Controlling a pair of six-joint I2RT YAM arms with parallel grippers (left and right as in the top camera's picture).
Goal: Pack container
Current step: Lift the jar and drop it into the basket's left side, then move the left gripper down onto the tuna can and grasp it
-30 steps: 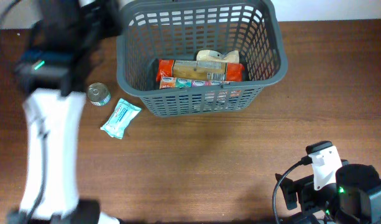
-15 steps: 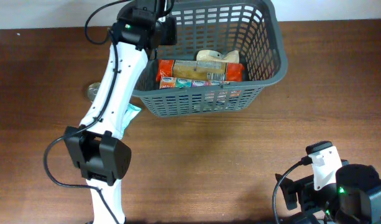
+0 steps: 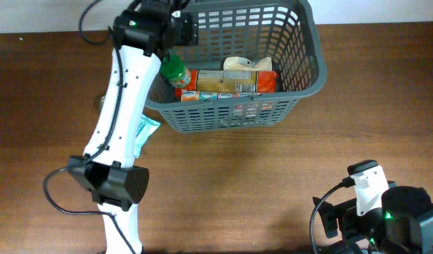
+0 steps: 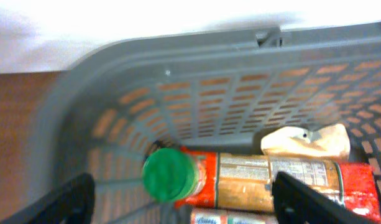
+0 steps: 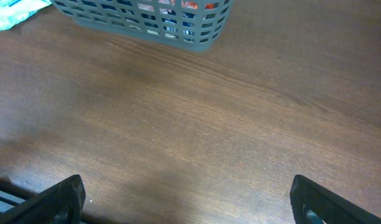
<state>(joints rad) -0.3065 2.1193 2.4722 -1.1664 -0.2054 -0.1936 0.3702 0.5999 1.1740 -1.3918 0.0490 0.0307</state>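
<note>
- So, the container (image 3: 230, 116) is parked at the far edge of the desk (image 3: 237, 190), about the middle, with its long side facing the near edge.
- Packing looks well underway. A long red package (image 3: 230, 81) is lying flat along the floor, a crumpled tan bag (image 3: 239, 65) is tucked behind it, and a strip of small cartons (image 3: 223, 94) is laid in front.
- A green-lidded jar (image 3: 173, 70) is seen at the left end of the container, lid up, touching the end of the red package. Whether it's fully settled on the floor can't be told.
- The left gripper (image 4: 184, 183) is held above that left end with its fingers spread wide and nothing gripped, so the jar can probably be counted as delivered.
- Outside the container, a blue-and-white packet (image 3: 149, 125) is lying on the desk just left of the front wall, half hidden under the left arm. That one's clearly left to be packed.
- A small grey sliver (image 3: 101, 103) shows beside the arm, too hidden to be named. It might be another item to go in.
- The right gripper (image 5: 187, 186) is kept well apart at the near right corner, spread wide and empty over bare wood.
</note>
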